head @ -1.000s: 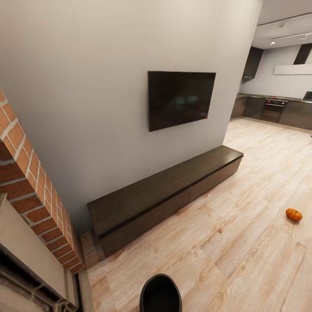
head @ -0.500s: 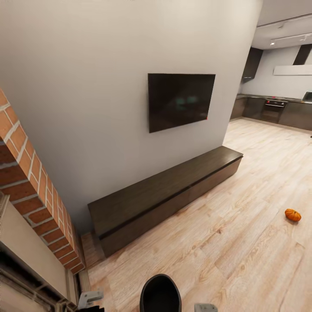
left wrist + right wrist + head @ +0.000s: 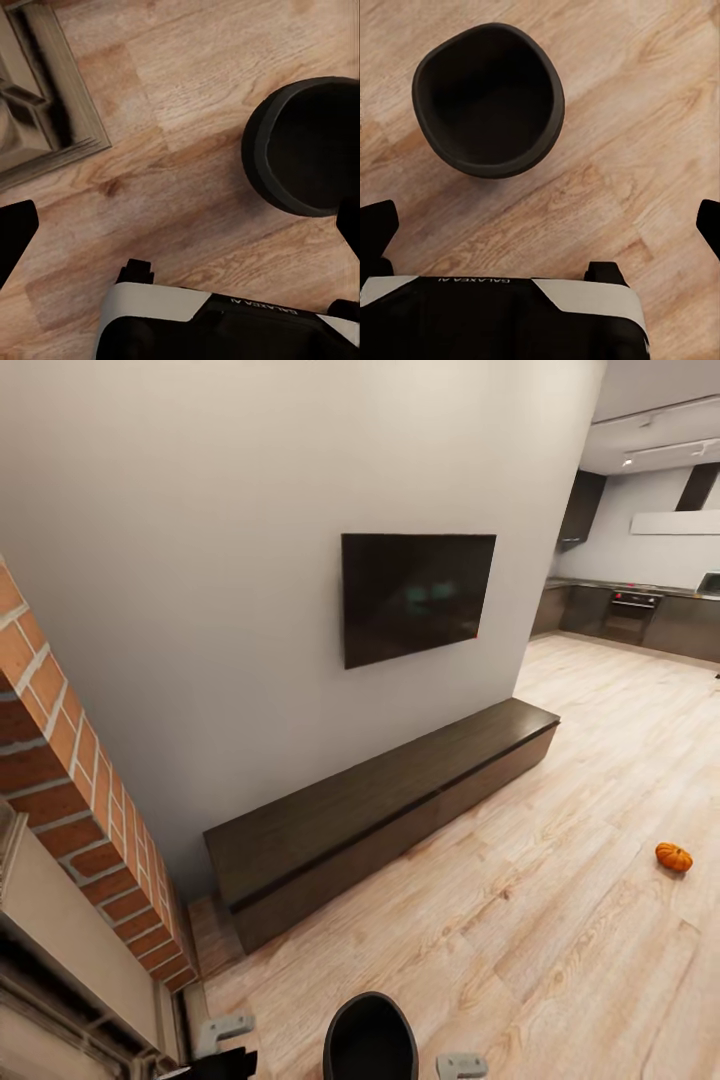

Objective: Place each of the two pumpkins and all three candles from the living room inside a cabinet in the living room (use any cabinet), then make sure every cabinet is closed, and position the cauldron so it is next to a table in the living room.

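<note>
Head view, living room: long low dark-brown cabinet [image 3: 385, 805] standing against the off-white wall [image 3: 200, 560], all drawer fronts sitting flush and shut; black TV [image 3: 417, 595] hanging on the wall above it; red-brick fireplace [image 3: 70, 800] rising at the left edge; light wood-plank floor [image 3: 560, 940] running back toward grey kitchen units [image 3: 630, 615] at the far right; one small orange pumpkin [image 3: 674, 857] lying on the bare floor at the right, well apart from the cabinet; black cauldron [image 3: 370, 1038] sitting on the floor at the bottom centre, just in front of the robot, its open mouth facing up; pale grey parts of both arms peeking in at the bottom edge either side of it

Left wrist view: left gripper [image 3: 180, 236] pointing down at the planks, its two dark fingertips [image 3: 15, 232] showing at opposite edges of the picture, spread wide and holding nothing; cauldron [image 3: 304, 146] resting on the floor nearby; framed base of the fireplace [image 3: 45, 97] lying close on the other side

Right wrist view: right gripper [image 3: 544, 225] likewise facing the floor, fingers [image 3: 376, 225] parted wide with nothing between them; cauldron [image 3: 489, 97] standing empty beneath, dark inside, clear of both fingertips
</note>
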Robot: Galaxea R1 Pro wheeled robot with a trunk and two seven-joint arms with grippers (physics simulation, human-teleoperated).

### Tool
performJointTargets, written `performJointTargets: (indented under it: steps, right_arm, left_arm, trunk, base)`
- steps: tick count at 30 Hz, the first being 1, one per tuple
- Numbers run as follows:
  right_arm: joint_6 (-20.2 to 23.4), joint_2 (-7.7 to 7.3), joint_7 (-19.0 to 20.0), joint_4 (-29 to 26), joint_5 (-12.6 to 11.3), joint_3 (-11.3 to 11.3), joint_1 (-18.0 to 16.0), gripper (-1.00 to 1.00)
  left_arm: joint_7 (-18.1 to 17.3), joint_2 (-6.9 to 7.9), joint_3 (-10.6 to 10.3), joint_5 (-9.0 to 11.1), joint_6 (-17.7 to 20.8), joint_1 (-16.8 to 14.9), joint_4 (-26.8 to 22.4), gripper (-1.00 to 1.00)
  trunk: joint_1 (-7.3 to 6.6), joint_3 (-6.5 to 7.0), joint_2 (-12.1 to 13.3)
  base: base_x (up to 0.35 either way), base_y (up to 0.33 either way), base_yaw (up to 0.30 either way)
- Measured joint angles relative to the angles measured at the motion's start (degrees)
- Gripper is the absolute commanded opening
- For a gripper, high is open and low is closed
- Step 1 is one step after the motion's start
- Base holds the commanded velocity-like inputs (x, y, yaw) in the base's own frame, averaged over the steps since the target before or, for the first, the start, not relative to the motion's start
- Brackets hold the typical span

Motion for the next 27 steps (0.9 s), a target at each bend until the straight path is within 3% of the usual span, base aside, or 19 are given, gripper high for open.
performJointTargets:
  steps: [5,12,15,20,27]
  right_arm:
    - [-0.53,0.05,0.06,0.02,0.00,0.51,-0.04,1.00]
    - [-4.29,0.74,-0.09,-0.10,-0.08,3.13,-1.28,1.00]
    - [-4.23,1.04,-0.14,0.47,-0.19,3.35,-4.22,1.00]
    - [-4.42,1.08,-0.13,2.79,-0.31,3.39,-5.53,1.00]
    - [-4.82,1.15,-0.14,3.83,-0.36,3.38,-5.73,1.00]
  left_arm:
    - [0.02,-0.53,-0.17,-0.39,-3.59,-0.07,2.41,1.00]
    - [-0.01,-0.71,-0.40,-0.47,-4.49,-0.50,2.32,1.00]
    - [-0.03,-0.64,-0.50,-0.35,-4.02,-3.54,1.56,1.00]
    - [0.00,-0.87,-0.49,-0.36,-5.33,-5.62,6.36,1.00]
    - [0.00,-1.35,-0.51,-0.31,-9.53,-5.95,9.49,1.00]
  trunk:
    - [-1.10,0.90,2.01]
    - [-2.64,2.17,4.83]
    - [-3.30,2.72,6.04]
    - [-4.40,3.61,8.05]
    - [-5.94,4.87,10.86]
  base:
    - [0.000,0.000,0.000]
    - [0.000,0.000,0.000]
    - [0.000,0.000,0.000]
    - [0.000,0.000,0.000]
    - [0.000,0.000,0.000]
